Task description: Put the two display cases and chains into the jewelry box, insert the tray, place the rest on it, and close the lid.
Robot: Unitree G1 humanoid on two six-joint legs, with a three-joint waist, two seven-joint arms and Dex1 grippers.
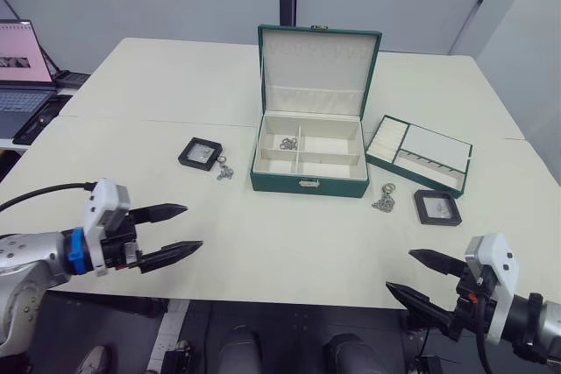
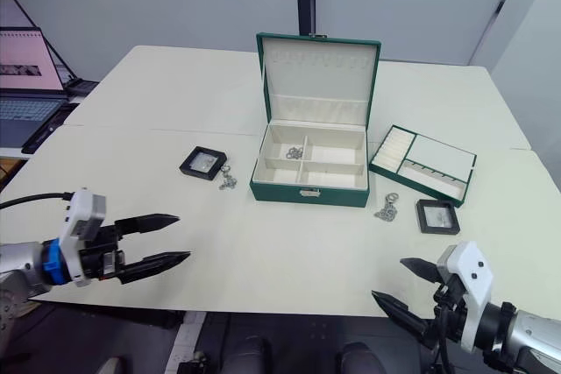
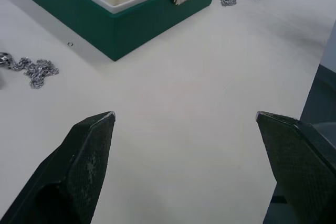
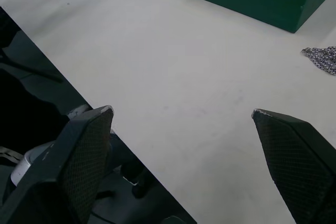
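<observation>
Plainly, the jewelry box (image 1: 308,157) bears no legible writing.

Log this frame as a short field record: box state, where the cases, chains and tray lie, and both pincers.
box: dark green jewelry box, cream-lined lid open and upright
in box: one silvery chain bunch in a back compartment
left of box: black-framed display case, chain beside it
right of box: green-rimmed cream tray, second display case, chain
left pincer: open, empty, over table
right pincer: open, empty, at table's near edge
</observation>
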